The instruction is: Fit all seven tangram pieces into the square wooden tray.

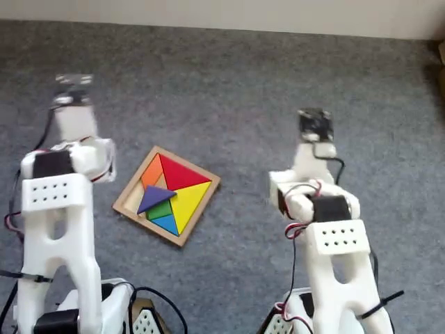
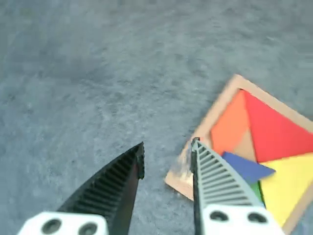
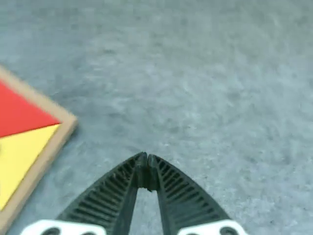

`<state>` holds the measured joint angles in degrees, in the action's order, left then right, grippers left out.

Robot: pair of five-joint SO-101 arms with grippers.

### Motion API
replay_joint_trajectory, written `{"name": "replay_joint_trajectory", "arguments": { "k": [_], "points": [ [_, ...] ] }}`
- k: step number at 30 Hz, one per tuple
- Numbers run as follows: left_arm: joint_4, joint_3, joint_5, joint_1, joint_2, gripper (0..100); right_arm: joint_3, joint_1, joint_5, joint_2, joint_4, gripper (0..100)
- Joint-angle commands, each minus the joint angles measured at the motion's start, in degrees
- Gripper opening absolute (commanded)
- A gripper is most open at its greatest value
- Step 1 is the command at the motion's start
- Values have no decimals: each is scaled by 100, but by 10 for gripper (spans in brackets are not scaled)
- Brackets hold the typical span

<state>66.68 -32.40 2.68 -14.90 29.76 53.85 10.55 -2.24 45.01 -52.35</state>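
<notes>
The left arm (image 1: 54,198) carries the left claw (image 2: 168,145), fingers spread apart; the right arm (image 1: 332,229) carries the right claw (image 3: 146,159), tips touching.

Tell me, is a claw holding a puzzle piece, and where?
No, nothing is held. The left claw is open and empty near the tray's edge; the right claw is shut on nothing.

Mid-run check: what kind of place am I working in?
Probably an indoor robot test bench: grey carpet-like covering, a square wooden tray of coloured tangram pieces, a pale wall strip behind.
</notes>
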Motion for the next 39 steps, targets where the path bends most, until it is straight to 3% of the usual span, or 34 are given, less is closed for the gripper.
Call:
{"name": "replay_joint_trajectory", "arguments": {
  "k": [1,6,11,19,27,39],
  "points": [
    [237,585,1020,708,40,170,778,-549,-246,198,1349,11],
    [668,910,1688,1200,-22,266,1596,-884,-255,198,2501,12],
    [941,892,2259,1604,-180,274,1719,-892,-246,163,2844,13],
    [1240,1771,2664,1692,-2545,233,1736,-884,-220,154,2923,13],
    [1275,2589,2708,1710,-4145,221,1754,-875,-211,145,2923,13],
    [1248,2589,2664,1675,-4822,197,1754,-857,-211,145,2923,13]
  ]
}}
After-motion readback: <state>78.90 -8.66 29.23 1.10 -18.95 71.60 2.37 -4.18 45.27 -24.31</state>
